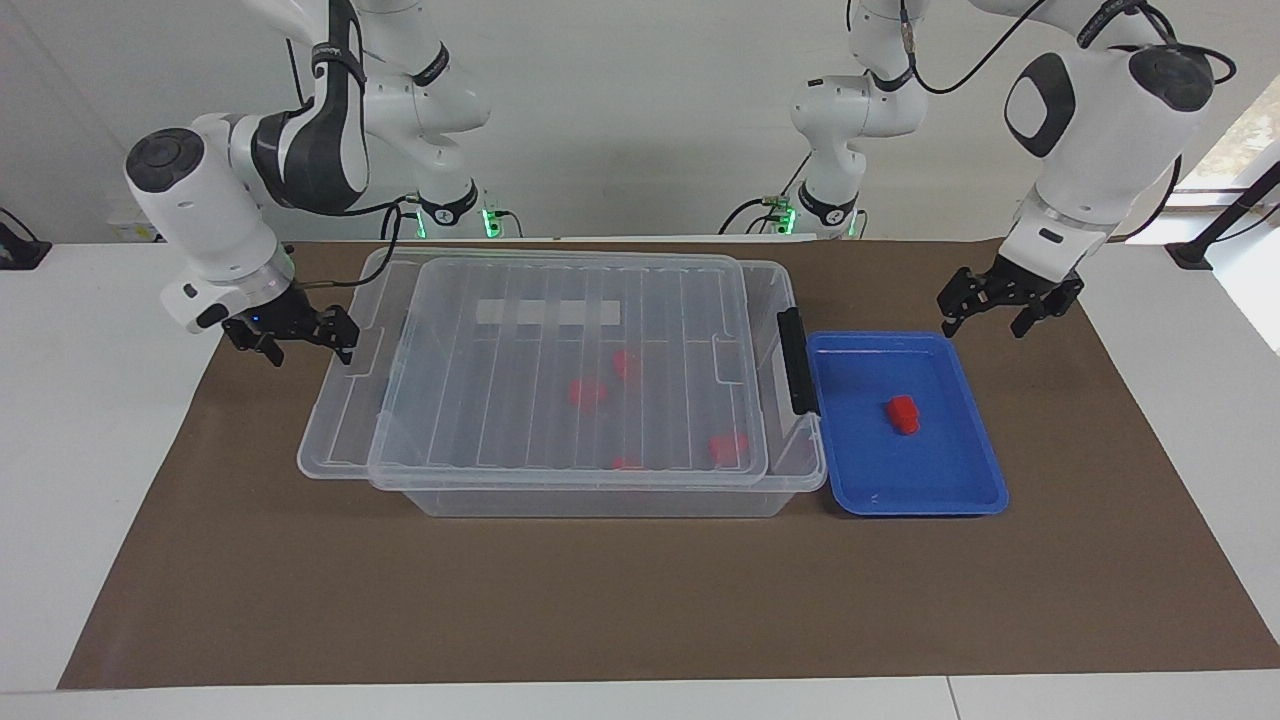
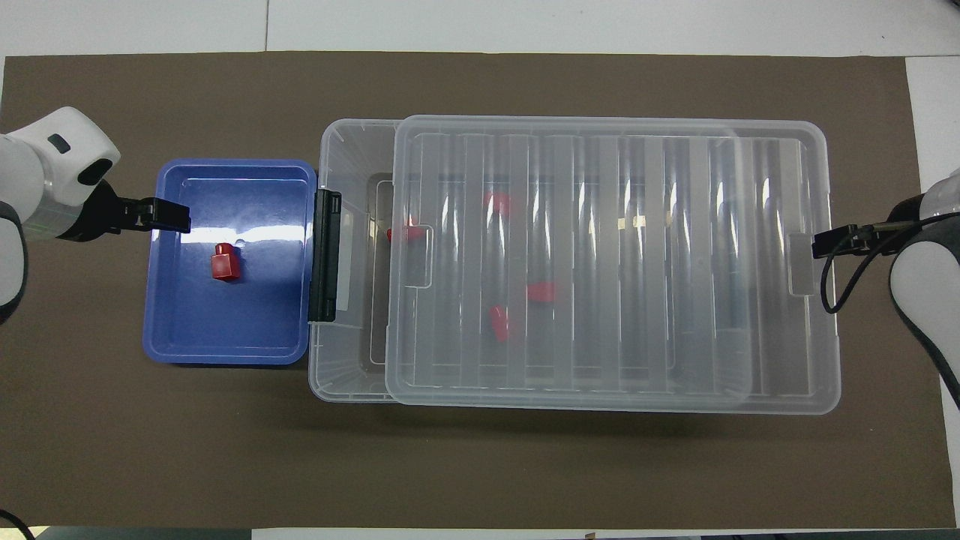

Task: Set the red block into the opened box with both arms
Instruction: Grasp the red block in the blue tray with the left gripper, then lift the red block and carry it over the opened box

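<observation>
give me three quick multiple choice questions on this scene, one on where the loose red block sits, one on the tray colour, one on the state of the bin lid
1. Where is the red block?
A. in the blue tray
B. on the lid
C. on the bare mat

2. What colour is the tray?
A. green
B. blue
C. white

3. How is the lid of the box?
A. clipped shut
B. off on the mat
C. slid partly off toward the right arm's end

Key: 1 A, the block lies inside the tray beside the box. 2 B, its rim and floor are blue. 3 C, the lid overhangs by the right hand, leaving a gap by the black clip; the left hand hangs over the tray's edge.
</observation>
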{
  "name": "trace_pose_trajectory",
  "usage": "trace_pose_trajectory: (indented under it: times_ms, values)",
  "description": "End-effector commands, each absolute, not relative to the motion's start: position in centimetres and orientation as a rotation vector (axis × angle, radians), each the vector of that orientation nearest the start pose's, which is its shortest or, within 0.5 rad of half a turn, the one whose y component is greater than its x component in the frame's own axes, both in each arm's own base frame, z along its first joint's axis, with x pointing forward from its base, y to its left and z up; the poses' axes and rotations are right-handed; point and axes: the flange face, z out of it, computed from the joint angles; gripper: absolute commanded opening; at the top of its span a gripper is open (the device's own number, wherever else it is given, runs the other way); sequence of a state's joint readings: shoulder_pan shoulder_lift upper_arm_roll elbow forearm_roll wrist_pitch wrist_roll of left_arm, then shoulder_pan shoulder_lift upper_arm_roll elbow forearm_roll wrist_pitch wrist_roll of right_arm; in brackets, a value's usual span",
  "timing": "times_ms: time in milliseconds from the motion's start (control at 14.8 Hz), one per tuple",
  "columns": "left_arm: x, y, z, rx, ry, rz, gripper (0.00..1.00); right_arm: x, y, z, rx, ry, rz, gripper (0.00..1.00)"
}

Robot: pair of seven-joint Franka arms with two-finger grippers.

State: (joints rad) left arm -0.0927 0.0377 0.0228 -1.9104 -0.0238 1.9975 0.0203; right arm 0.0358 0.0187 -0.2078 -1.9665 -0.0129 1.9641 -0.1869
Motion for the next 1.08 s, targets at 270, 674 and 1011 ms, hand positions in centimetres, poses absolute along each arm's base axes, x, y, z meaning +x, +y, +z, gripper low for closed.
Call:
trace_pose_trajectory:
  times_ms: [270,674,1011]
  values:
    - [56.9,-3.8,38.2,-3.166,-0.015,-0.092,1.00,54.0,-12.7,46.3,-3.152,-0.040,0.019,1.00]
    - [54.9,-4.3,33.4,-3.161,-0.112,-0.048,1.00,53.6,-14.8,46.3,-3.156,-0.075,0.017,1.00]
    - [54.0,-5.1,31.6,-3.162,-0.127,-0.081,1.00,53.2,-16.3,46.3,-3.157,-0.101,0.009,1.00]
